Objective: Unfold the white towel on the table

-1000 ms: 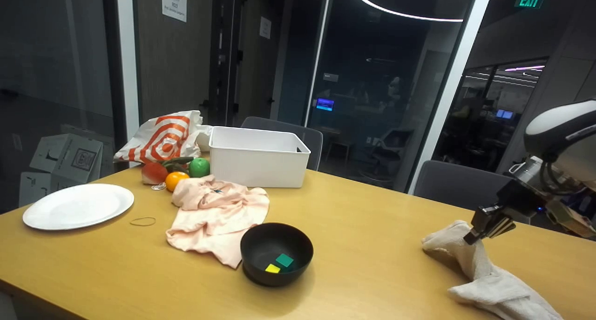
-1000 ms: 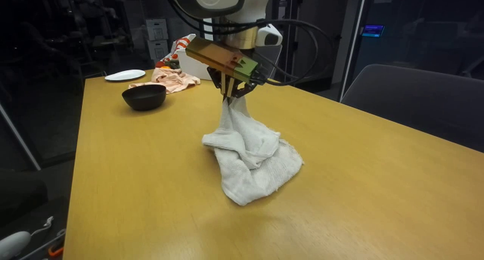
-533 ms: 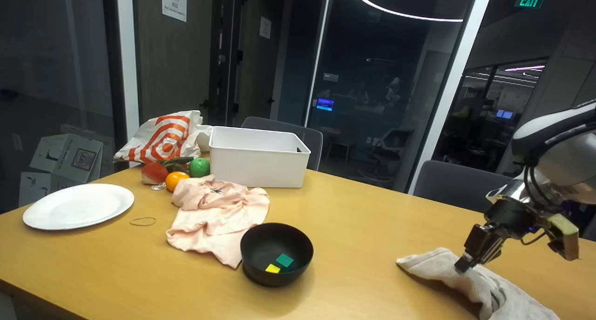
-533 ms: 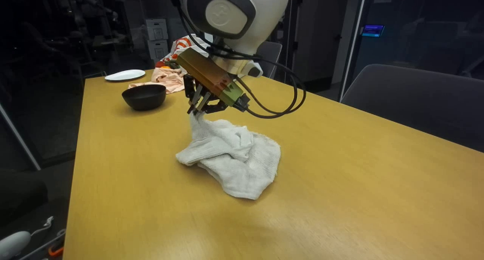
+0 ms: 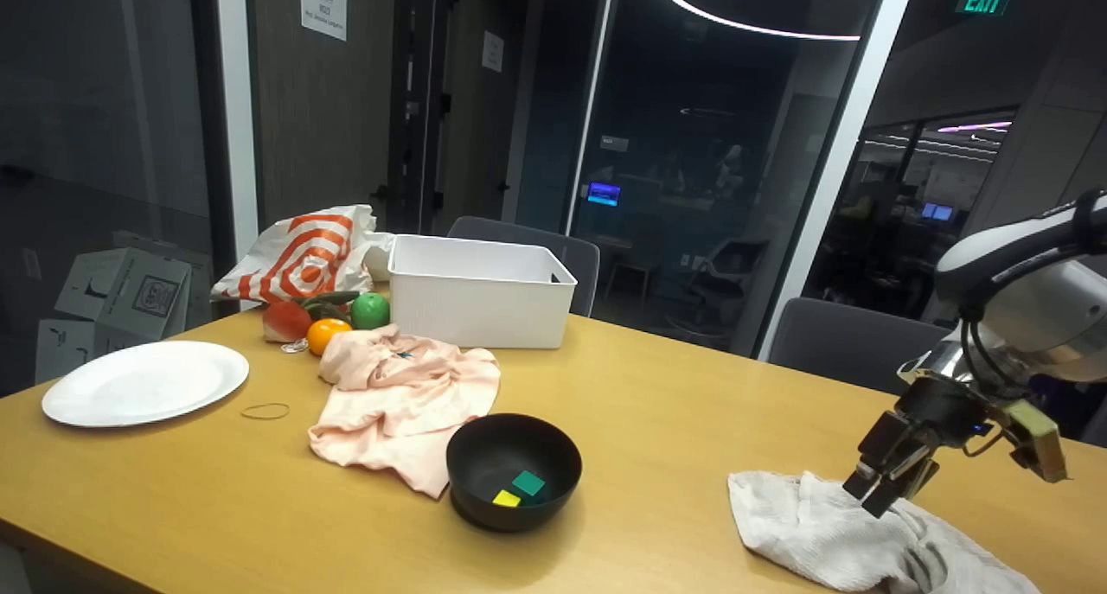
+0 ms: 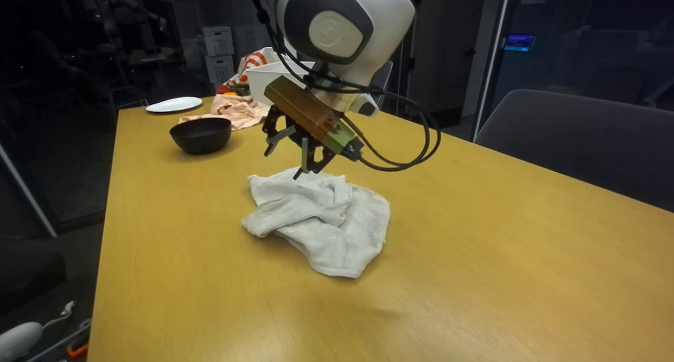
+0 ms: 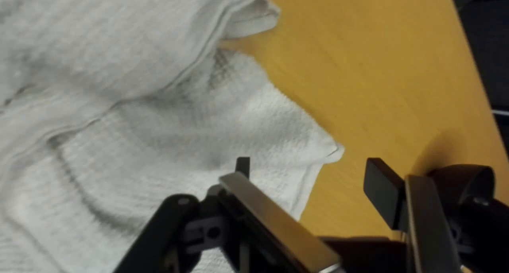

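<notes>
Releasing towel: corner just dropped from gripper | gripper: well spread, nothing held | towel: on table, well apart from bowl, middle bunched | unfolding: seemingly partial, likely needs fresh grip

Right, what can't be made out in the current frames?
White towel: its lower layers, hidden by its top folds in all views.
Bin: floor hidden by its near wall in both exterior views.
Bag: any contents, hidden by its sides in both exterior views.
Smaller paper sign: wording too small in an exterior view.
Arm: base cut off by picture edges in both exterior views.
</notes>
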`<control>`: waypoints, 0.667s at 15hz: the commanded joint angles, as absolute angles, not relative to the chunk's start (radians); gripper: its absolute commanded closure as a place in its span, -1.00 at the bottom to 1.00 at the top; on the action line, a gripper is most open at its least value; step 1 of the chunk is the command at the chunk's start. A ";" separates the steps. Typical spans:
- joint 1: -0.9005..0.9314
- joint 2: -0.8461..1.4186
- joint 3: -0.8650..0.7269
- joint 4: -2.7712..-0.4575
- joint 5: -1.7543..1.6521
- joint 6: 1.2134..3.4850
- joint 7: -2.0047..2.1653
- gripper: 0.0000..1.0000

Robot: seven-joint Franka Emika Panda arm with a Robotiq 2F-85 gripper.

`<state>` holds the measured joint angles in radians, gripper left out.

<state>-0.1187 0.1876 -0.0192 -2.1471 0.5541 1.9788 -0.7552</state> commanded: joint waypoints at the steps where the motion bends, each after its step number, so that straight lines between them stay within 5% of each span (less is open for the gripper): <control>1: -0.088 0.137 -0.013 -2.209 0.480 2.185 -0.732 -1.00; 10: -0.022 0.163 0.019 -2.387 0.150 2.796 -0.644 -1.00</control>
